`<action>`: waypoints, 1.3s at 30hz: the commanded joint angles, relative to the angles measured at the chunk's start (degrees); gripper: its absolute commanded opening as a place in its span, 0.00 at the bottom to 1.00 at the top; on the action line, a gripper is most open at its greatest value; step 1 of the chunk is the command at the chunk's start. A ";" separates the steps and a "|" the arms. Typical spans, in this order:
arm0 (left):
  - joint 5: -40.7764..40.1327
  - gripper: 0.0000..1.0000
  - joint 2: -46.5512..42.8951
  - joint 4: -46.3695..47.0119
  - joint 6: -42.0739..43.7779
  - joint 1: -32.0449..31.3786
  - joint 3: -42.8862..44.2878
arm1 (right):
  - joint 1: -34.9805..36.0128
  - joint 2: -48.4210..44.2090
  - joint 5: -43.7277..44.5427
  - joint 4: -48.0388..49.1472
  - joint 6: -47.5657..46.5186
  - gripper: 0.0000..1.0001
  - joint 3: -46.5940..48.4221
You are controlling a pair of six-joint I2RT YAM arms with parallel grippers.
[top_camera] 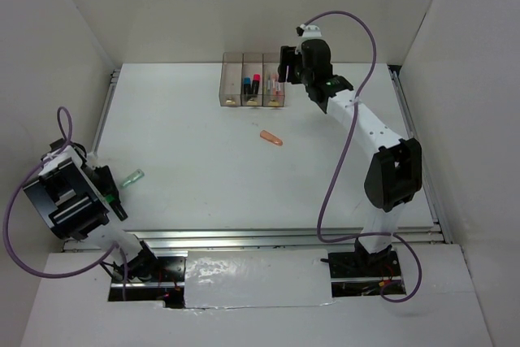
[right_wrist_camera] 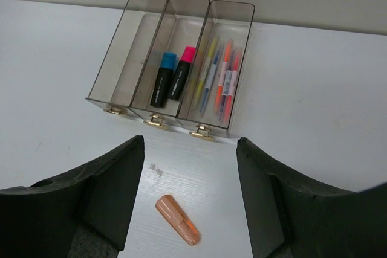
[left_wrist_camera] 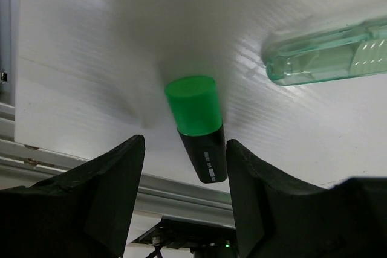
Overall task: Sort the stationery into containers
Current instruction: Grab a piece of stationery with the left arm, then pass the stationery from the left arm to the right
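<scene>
Three joined translucent bins [top_camera: 231, 80] stand at the back; in the right wrist view [right_wrist_camera: 118, 58] the left bin is empty. The middle one holds a blue-capped marker [right_wrist_camera: 162, 79] and a pink-capped highlighter [right_wrist_camera: 181, 72]. The right one holds several thin pens [right_wrist_camera: 221, 80]. An orange-salmon piece [top_camera: 271, 138] lies in front of the bins, also in the right wrist view [right_wrist_camera: 177, 220]. My right gripper [right_wrist_camera: 190, 200] is open above it, by the bins [top_camera: 286, 72]. My left gripper [left_wrist_camera: 184, 170] is open around a green-capped black highlighter [left_wrist_camera: 198, 126] lying on the table. A pale green pen [left_wrist_camera: 326, 52] lies beside it [top_camera: 132, 177].
White walls enclose the table on the left, back and right. A metal rail [left_wrist_camera: 91, 170] runs along the near edge just behind my left gripper [top_camera: 116, 199]. The right arm [top_camera: 366, 123] stretches over the right side of the table.
</scene>
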 commanded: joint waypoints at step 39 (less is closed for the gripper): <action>33.86 0.00 -26.57 12.33 -39.81 -18.55 20.07 | 1.53 -21.11 -21.45 -7.09 -5.32 0.58 -3.92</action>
